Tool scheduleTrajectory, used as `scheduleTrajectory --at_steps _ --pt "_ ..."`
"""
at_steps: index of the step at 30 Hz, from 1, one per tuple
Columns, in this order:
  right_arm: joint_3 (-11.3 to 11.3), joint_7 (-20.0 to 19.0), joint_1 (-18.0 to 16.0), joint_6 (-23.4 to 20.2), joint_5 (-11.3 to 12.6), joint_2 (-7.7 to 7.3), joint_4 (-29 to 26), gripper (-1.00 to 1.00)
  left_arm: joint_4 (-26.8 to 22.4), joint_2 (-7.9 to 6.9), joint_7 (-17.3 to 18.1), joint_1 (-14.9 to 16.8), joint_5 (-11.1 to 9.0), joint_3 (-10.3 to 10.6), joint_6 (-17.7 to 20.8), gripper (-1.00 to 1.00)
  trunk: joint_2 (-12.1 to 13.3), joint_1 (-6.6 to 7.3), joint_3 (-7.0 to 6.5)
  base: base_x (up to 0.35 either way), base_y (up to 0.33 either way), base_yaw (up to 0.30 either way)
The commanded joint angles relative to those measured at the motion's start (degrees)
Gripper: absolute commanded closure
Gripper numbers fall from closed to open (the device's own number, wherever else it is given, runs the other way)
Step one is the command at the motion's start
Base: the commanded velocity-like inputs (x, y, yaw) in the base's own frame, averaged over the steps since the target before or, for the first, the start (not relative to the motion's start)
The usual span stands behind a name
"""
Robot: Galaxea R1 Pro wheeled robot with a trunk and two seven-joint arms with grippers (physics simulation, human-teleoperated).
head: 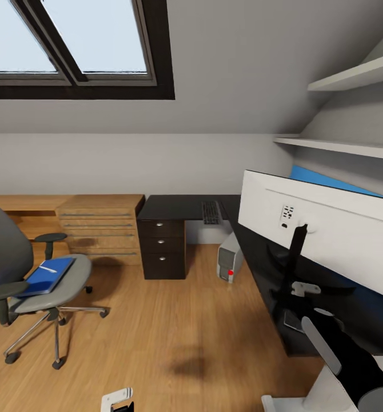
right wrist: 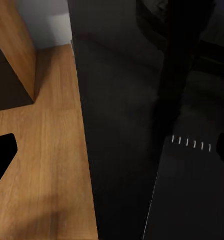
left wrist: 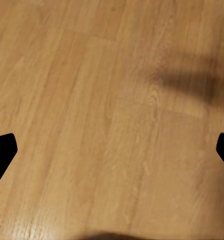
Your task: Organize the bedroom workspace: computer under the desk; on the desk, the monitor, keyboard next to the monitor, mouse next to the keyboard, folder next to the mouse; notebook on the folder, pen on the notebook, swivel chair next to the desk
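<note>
Monitor (head: 323, 229) stood on desk (head: 180, 207) w/ right gripper (right wrist: 112, 145) hanging open over its base, left gripper (left wrist: 112, 145) open above floor, so I judged next job: fetch folder (head: 47, 276) off chair (head: 40, 280).

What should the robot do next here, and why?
Probably roll toward the swivel chair: the blue folder lies on its seat with the pen on top, beyond the arms, and the left pincer hangs open over bare floor.
</note>
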State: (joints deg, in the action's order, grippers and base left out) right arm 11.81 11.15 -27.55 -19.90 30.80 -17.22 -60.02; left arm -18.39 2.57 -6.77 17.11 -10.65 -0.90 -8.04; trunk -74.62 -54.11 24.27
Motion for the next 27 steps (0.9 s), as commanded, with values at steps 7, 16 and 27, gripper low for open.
scheduleTrajectory --at_steps 7,16,27 --pt "0.19 0.42 -0.03 0.65 0.60 -1.29 1.04 -1.00 0.31 0.11 -0.10 0.03 -0.26 -0.02 -0.22 -1.00 -0.04 -0.01 0.06 0.107 -0.212 0.000" --pt "0.20 0.44 0.02 0.46 0.65 -2.67 1.60 -1.00 0.77 0.07 -0.18 0.03 -0.17 -0.02 -0.22 -1.00 -0.04 -0.01 0.06 0.028 -0.115 0.000" --pt "0.22 0.45 0.02 0.22 0.67 -2.93 4.19 -1.00 0.81 -0.04 -0.17 0.03 -0.22 -0.08 -0.22 -1.00 -0.04 -0.01 0.06 0.002 -0.132 0.000"
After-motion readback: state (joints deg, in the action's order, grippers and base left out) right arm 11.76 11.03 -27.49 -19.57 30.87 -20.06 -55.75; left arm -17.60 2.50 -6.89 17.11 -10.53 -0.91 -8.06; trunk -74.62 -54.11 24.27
